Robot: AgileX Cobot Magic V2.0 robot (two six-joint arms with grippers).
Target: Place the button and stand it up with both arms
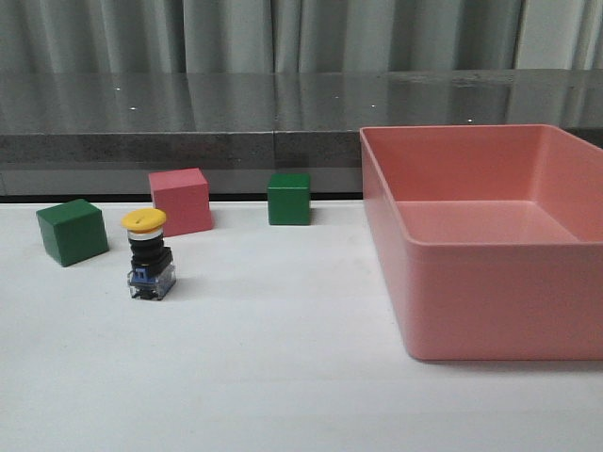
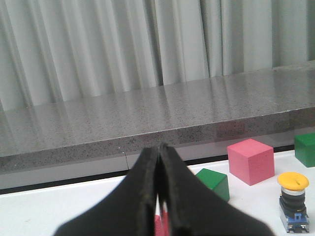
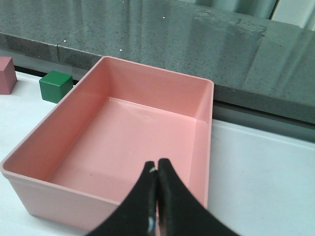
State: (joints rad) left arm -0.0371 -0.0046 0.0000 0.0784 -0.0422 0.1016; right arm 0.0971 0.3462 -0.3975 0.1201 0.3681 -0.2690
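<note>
The white counter (image 1: 283,377) carries everything. Largest on it is the pink bin (image 1: 490,311), open and with nothing in it, filling the right side. At the far left stand three cubes: a pink cube (image 1: 180,201) in the middle, a green cube (image 1: 72,232) left of it and a second green cube (image 1: 288,198) to its right, nearer the bin. Smallest is the button (image 1: 149,254), upright on its blue base with the yellow cap on top, just near of the pink cube and apart from all three cubes.

Neither arm shows in the front view. The left tool (image 2: 160,196) has its fingers pressed together on nothing and looks toward the cubes and the button from the left. The right tool (image 3: 156,196) is likewise closed and empty, above the near rim of the bin.

The button already stands, so the work looks either finished or not begun. If it is still to be moved, the left tool must first part its fingers and reach right toward the black body below the cap.
</note>
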